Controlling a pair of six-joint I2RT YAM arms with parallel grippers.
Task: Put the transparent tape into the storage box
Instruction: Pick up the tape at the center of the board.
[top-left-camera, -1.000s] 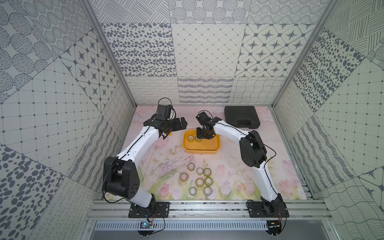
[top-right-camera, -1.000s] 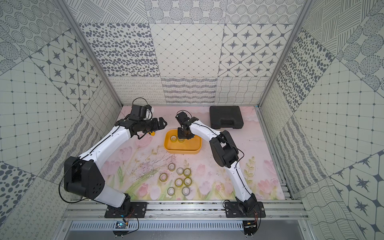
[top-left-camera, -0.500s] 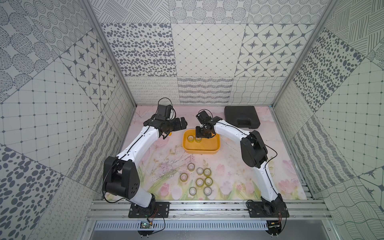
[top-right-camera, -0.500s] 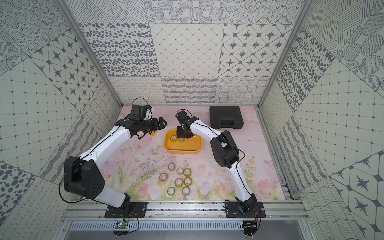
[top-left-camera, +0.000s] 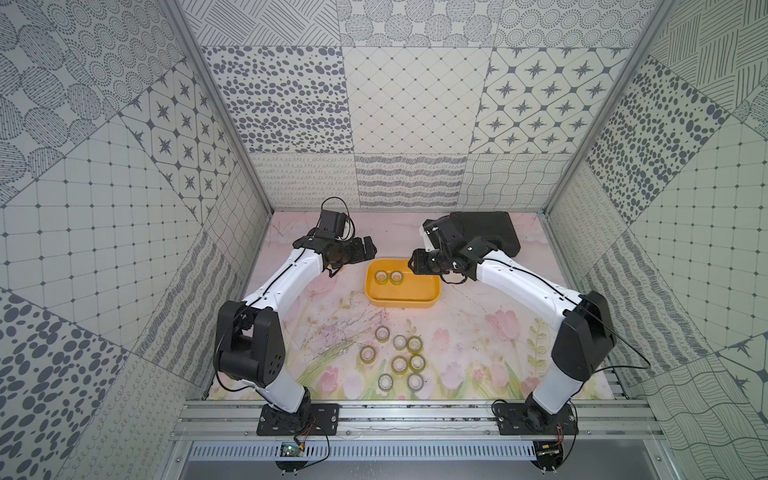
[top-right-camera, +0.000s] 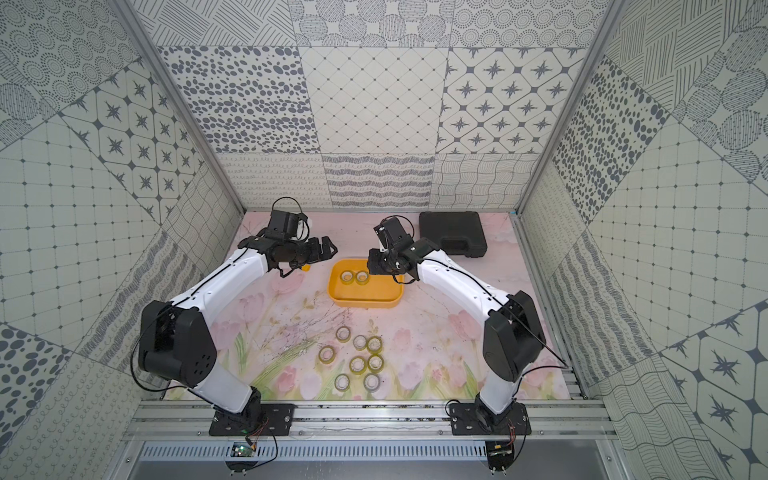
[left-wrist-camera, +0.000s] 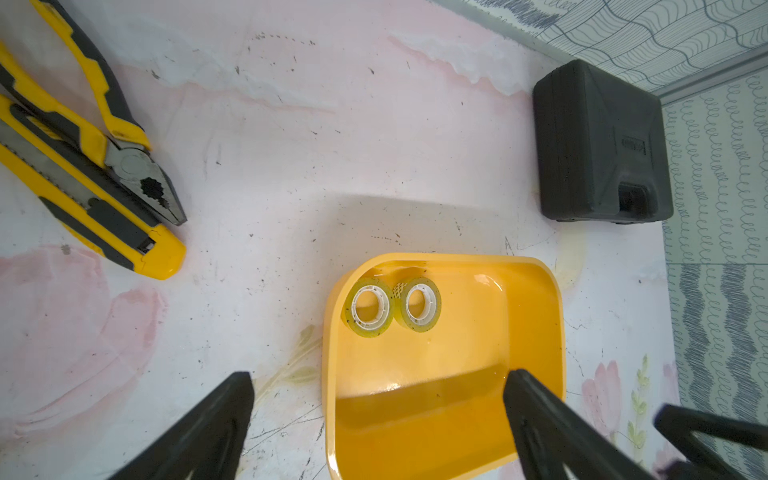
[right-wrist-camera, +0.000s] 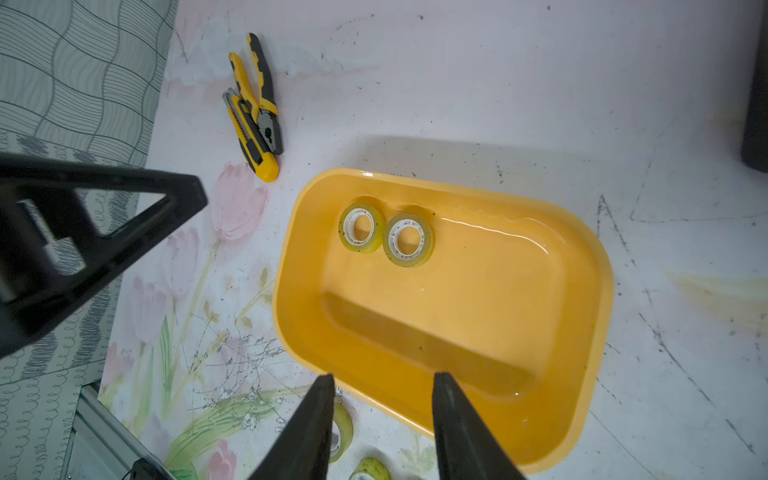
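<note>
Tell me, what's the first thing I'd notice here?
A bright yellow tub sits mid-table between two white robot arms, with two tape rolls in its far left corner. Eight more rolls lie clustered on the flowery mat nearer the front.

Two transparent tape rolls (top-left-camera: 388, 277) sit side by side in the yellow storage box (top-left-camera: 402, 305); eight loose rolls (top-left-camera: 399, 364) cluster near the tabletop's (top-left-camera: 478, 332) front edge.

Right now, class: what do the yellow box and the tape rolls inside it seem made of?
Box: probably moulded plastic, glossy, with bright highlights and rounded corners. Rolls: clear yellowish film wound on white ribbed cores, likely plastic.
</note>
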